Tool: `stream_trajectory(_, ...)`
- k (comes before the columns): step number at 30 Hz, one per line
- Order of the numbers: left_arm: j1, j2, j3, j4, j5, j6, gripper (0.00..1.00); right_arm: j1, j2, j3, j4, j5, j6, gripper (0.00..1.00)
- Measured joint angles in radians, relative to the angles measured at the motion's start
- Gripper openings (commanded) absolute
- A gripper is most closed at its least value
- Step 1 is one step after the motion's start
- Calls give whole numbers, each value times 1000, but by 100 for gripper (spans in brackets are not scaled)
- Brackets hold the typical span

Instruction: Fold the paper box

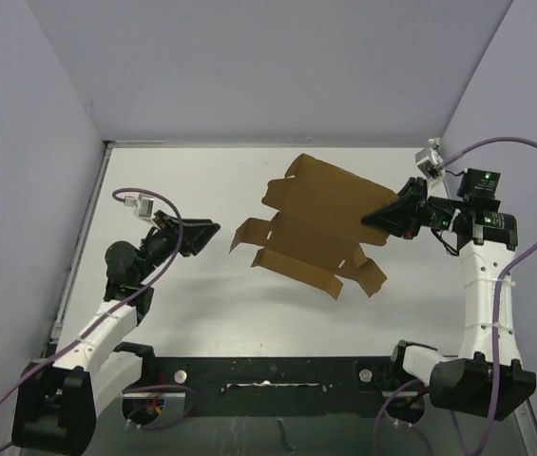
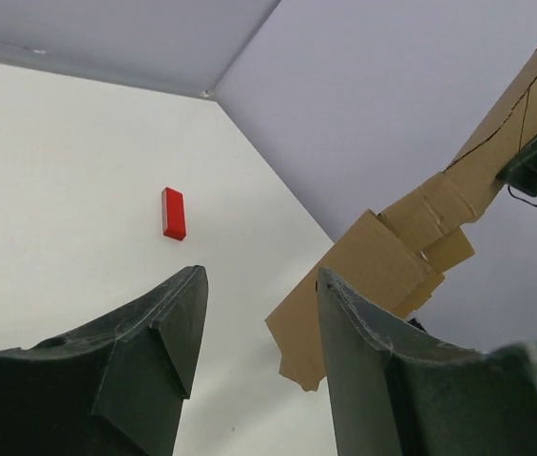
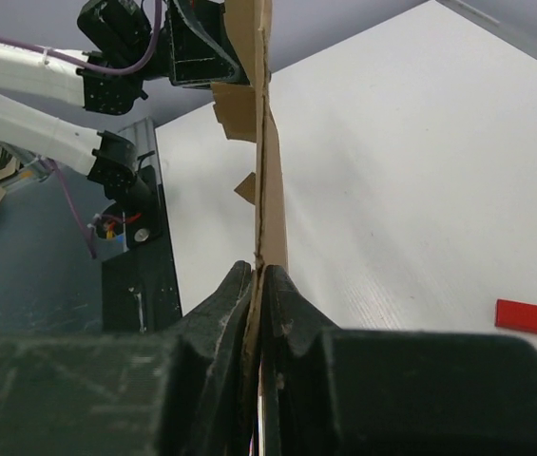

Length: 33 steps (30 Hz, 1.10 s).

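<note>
In the top view the paper box (image 1: pixel 320 223) is a flat brown die-cut sheet held up over the white worktop (image 1: pixel 201 180). The right tool (image 1: pixel 393 215) is pressed together on its right edge, and the left tool (image 1: pixel 200 237) is spread, near the left flaps but apart from them. The right wrist view shows the pinch closely, both fingers (image 3: pixel 220 313) flat against the edge-on cardboard, and only the two wrist views show a small red block (image 2: pixel 173 213) lying on the worktop.

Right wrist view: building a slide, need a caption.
Right fingers clamp the paper box edge-on; red block lies on the table.
</note>
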Motion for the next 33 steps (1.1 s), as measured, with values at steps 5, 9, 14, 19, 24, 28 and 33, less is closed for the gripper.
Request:
stream_trajectory(5, -14, 114, 19, 41, 60, -1, 54, 0, 16, -27, -16, 56, -82, 0)
stream_trajectory(9, -85, 176, 16, 52, 68, 25, 61, 0, 62, -68, -16, 103, -138, 0)
stream_trajectory(14, -160, 181, 13, 11, 5, 113, 70, 0, 109, -155, 13, 196, -167, 0)
stream_trajectory(19, -169, 187, 19, -81, -79, 171, 70, -51, 104, -244, 88, 299, -147, 0)
stream_trajectory(24, -226, 294, 124, -203, -142, 211, 70, -207, 68, -261, 190, 324, -54, 0)
stream_trajectory(28, -315, 444, 326, -359, -202, 266, 70, -291, 28, -263, 294, 383, 59, 0)
stream_trajectory(33, -408, 628, 601, -533, -293, 341, 69, -366, 21, -285, 391, 461, 165, 0)
